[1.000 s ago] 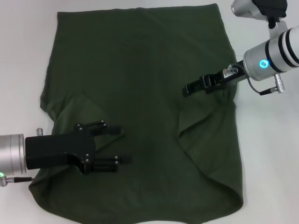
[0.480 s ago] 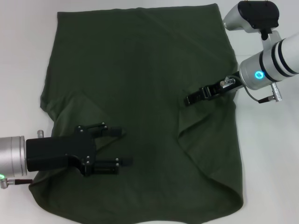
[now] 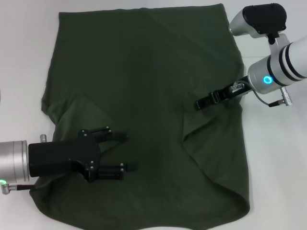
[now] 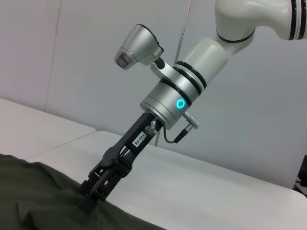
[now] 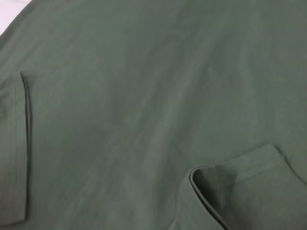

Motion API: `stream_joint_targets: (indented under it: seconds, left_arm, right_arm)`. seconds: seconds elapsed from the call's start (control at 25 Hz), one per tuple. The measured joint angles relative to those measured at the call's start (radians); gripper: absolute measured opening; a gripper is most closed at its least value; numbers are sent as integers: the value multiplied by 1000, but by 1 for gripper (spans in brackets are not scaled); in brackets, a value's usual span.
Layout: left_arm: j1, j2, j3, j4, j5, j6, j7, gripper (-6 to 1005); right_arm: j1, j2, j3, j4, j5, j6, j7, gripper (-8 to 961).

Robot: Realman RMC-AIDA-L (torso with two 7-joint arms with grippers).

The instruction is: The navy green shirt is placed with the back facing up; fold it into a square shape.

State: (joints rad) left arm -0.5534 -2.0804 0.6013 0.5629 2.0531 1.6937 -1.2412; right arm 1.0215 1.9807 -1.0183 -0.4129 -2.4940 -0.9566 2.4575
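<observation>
The navy green shirt (image 3: 144, 72) lies spread back-up on the white table (image 3: 24, 48), filling most of the head view. Both sleeves are folded inward onto the body, the left one (image 3: 79, 112) and the right one (image 3: 211, 127). My left gripper (image 3: 123, 152) hovers open over the shirt's lower left part, with nothing between its fingers. My right gripper (image 3: 197, 104) points in from the right edge and is open, gripping no cloth. In the left wrist view the right gripper (image 4: 90, 203) has its tip at the shirt (image 4: 38, 201). The right wrist view is filled by the shirt (image 5: 144, 96).
Bare white table (image 4: 192, 191) borders the shirt on the left, right and far sides. The shirt's neck end reaches the bottom edge of the head view. A pale wall stands behind the table in the left wrist view.
My right gripper has drawn back toward the shirt's right edge and a little nearer to me. The left gripper has barely shifted. The shirt's folds stay as they were.
</observation>
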Motion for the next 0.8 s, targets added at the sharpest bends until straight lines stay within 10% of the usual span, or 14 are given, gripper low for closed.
stream_joint_targets:
  seconds: [0.8]
  left_arm:
    - [-5,1,-3,0,-1,0,0,880]
  right_arm:
    - [-10,40,-22,40,1,84,-31,891]
